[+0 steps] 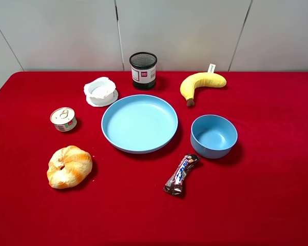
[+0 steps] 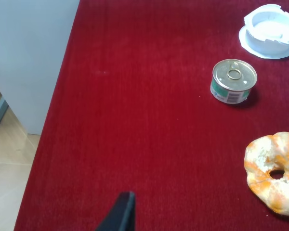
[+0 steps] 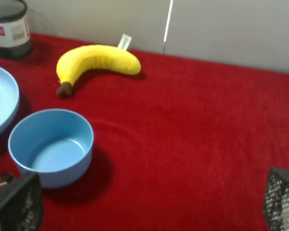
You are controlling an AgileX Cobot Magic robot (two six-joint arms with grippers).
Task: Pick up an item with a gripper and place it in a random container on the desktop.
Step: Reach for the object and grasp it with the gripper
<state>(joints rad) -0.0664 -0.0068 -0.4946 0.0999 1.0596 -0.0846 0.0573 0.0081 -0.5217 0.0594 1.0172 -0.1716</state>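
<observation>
Desktop (image 1: 277,205): I see open cloth along its right side and near edge. Plate (image 1: 139,123) sits centred. Banana (image 1: 201,83) lies by the far edge, near the plate but apart from it. Right gripper (image 3: 149,207) is spread wide and empty. Left gripper (image 2: 119,214): empty, but I cannot tell whether it is open or closed.

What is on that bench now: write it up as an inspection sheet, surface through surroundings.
Surface: red cloth, flat.
Job's things: banana on the cloth, untouched; light-blue plate empty.
Clutter: blue bowl, mesh cup, white dish, tin, croissant, chocolate bar.
Grippers: right gripper open, empty; left gripper, one finger shows, empty, open or closed unclear.
Cables: nothing seen.
Surroundings: pale wall panels; wood floor past the cloth's edge.
</observation>
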